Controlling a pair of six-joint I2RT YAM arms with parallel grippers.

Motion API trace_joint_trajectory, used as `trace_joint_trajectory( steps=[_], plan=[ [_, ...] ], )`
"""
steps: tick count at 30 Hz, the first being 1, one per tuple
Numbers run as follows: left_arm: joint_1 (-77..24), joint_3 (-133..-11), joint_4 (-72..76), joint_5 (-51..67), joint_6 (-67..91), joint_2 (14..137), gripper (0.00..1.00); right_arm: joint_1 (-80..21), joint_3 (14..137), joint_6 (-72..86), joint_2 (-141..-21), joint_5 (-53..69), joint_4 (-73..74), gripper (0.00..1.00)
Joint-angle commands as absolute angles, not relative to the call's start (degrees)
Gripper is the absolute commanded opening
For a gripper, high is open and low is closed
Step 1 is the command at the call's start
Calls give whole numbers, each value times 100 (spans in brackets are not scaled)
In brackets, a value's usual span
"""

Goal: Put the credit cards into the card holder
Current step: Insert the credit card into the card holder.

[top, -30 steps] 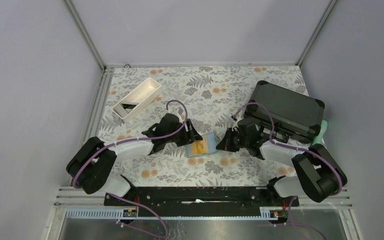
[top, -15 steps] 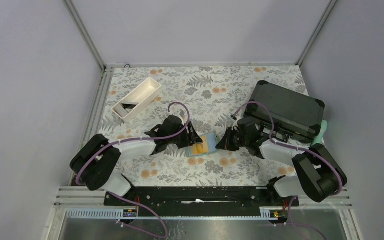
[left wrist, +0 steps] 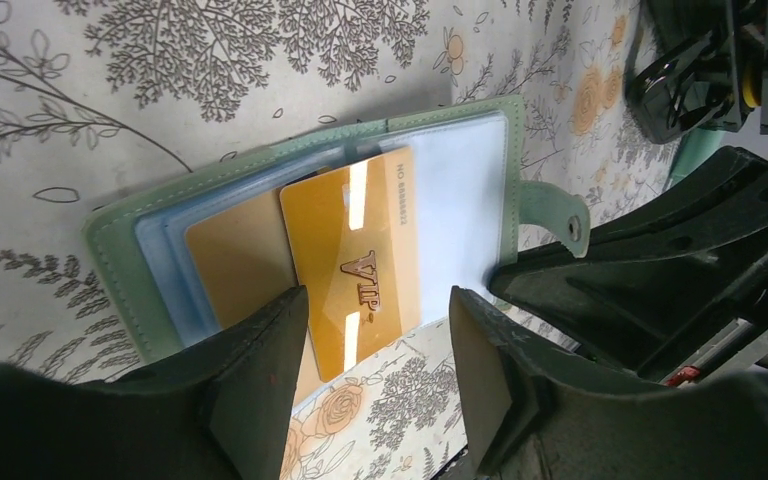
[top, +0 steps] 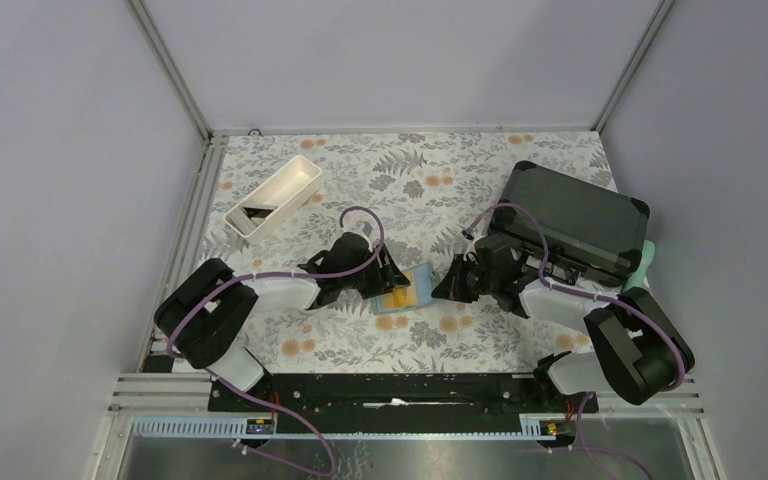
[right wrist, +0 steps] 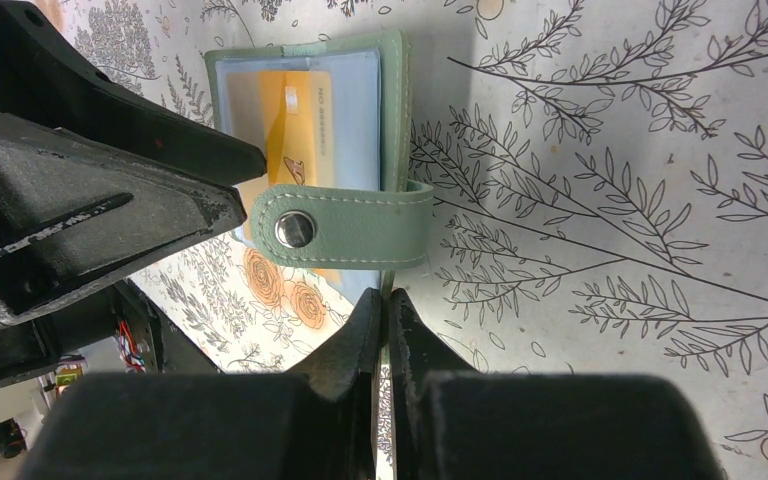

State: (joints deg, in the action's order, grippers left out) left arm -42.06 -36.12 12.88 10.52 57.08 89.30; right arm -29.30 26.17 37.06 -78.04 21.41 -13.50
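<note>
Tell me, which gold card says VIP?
The shiny gold plastic card lying on top; the duller gold card beside it sits inside a pale blue pocket.

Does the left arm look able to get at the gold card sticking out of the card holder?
Probably yes. The left end effector stands open, its fingers either side of the protruding gold card, nothing between. The shut right end effector grips the edge of the card holder by its strap.
</note>
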Motion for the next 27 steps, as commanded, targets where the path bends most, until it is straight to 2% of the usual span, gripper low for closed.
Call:
trace_joint_trajectory(
  steps=[1,27],
  plan=[
    [-4270,-3642,1605,1056,5830,9085,57,-2926,2726,3611,-7821,2004,-1368,0],
    [-4403,-3700,2156,1242,6064,9476,55,-2927,2698,3627,-7997,2047,-1484,0]
  ],
)
